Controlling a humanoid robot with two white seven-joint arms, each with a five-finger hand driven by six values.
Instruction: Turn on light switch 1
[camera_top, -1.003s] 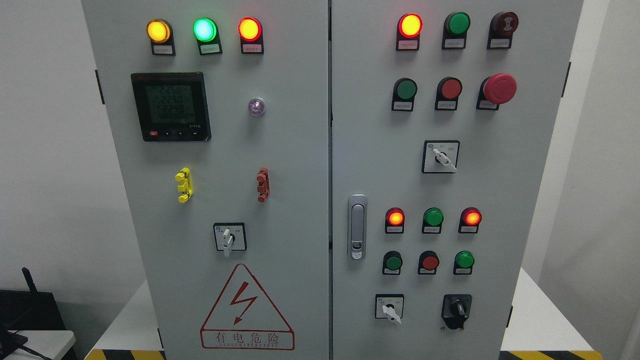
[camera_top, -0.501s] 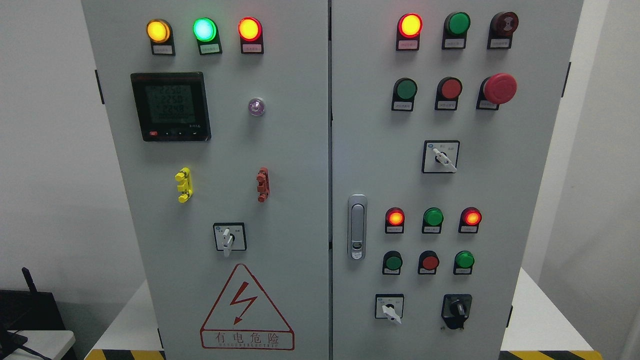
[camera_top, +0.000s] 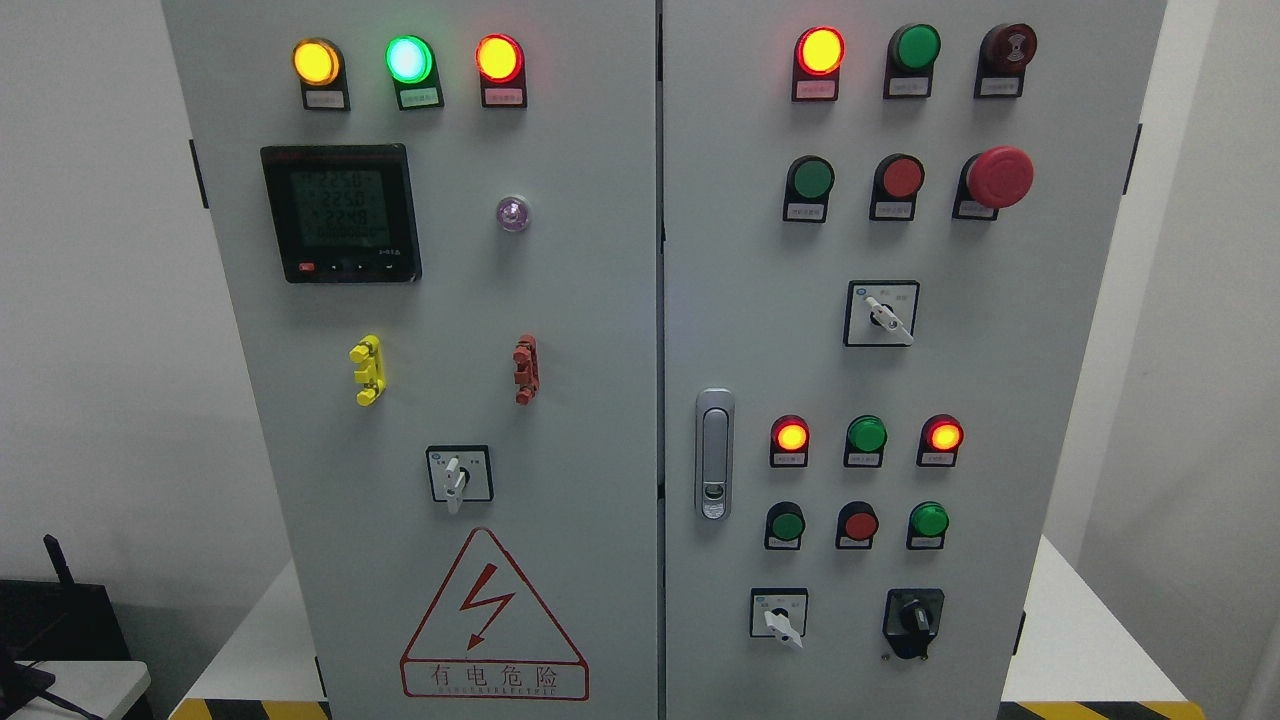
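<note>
A: White walls stand behind a grey electrical cabinet with two doors, set on a white table with hazard striping along its front edge. That is all the head view gives; no other view is on hand.

B: Any robot hands?

A: Neither arm shows, so I cannot tell what state the fingers are in or whether they hold anything.

B: Where is light switch 1?

A: The labels are too small to read, so I cannot say for sure. Taking the silver door latch as the landmark: right of it sit three indicator lamps, the outer red ones lit and the green lamp between them dark. Just below that row are three push buttons, the first of them the green push button nearest the latch. Lower still are a white-handled selector switch and a black rotary knob. My guess is the switch belongs to this cluster.

B: Which step, then?

A: I judge it the very start: nothing reached for yet. The next move calls for bringing one hand up into view, lining a fingertip squarely on the chosen control, and pressing straight in without brushing the neighbouring red button.
</note>
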